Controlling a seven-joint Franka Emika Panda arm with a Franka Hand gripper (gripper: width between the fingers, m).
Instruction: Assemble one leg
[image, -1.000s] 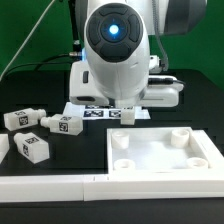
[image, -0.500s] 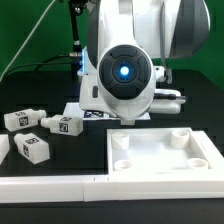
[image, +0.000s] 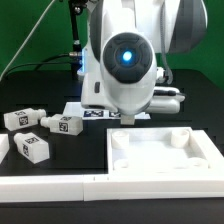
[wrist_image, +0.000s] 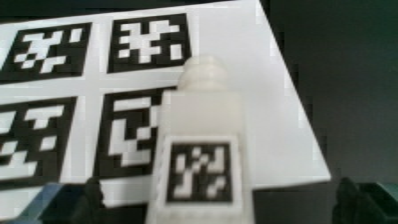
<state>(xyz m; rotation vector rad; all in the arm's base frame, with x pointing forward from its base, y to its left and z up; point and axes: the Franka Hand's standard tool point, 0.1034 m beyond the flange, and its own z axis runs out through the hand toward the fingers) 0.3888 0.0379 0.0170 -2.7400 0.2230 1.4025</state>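
In the wrist view a leg (wrist_image: 199, 140), a small white block with a black-and-white tag and a round stub at its far end, lies on the marker board (wrist_image: 80, 90). My gripper (wrist_image: 210, 203) is open, its two dark fingertips (wrist_image: 68, 203) standing wide on either side of the leg's tagged end without touching it. In the exterior view the arm's wrist (image: 128, 60) hangs over the marker board (image: 92, 113) and hides the jaws and most of this leg. Three more legs lie at that view's left: one (image: 20, 118), another (image: 62, 124), a third (image: 32, 147).
A large white square tray-like part with raised rim (image: 160, 160) lies at the exterior view's right front. A long white bar (image: 50, 185) runs along the front edge.
The wrist came down and to the exterior view's right. The loose legs and the tray-like part have not moved.
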